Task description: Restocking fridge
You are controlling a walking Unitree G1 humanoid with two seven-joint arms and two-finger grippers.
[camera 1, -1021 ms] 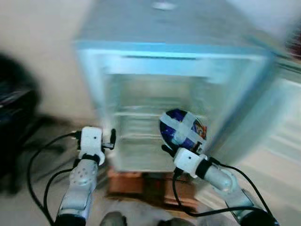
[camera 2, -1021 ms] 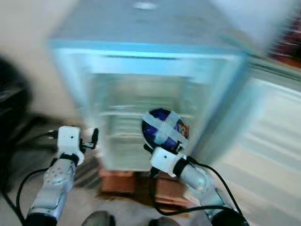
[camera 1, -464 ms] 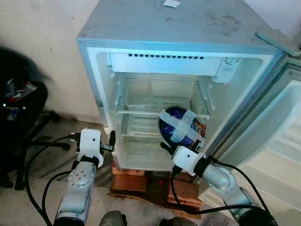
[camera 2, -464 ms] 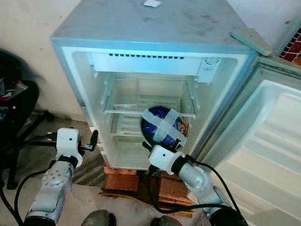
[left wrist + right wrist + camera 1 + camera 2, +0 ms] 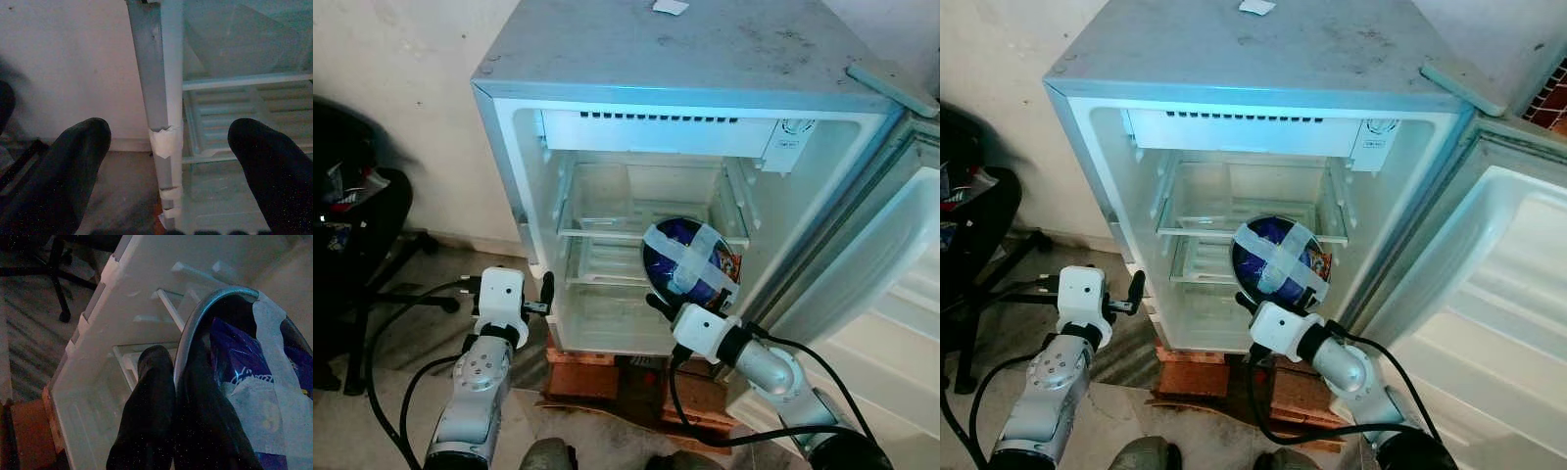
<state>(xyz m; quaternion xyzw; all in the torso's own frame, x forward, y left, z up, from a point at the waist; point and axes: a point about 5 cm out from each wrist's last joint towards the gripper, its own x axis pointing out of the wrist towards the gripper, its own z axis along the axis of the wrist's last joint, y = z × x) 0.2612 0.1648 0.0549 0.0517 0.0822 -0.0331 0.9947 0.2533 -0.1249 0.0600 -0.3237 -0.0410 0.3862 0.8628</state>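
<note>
Before open fridge, right end effector grips taped bowl, nudged along at the same height.

Soft, even daylight is keeping both eye views sharp, the pale open fridge glowing brightest. Both wrist views are showing dim, bluish and grainy.

bowl before open fridge; chair, seemingly, to its left.
</note>
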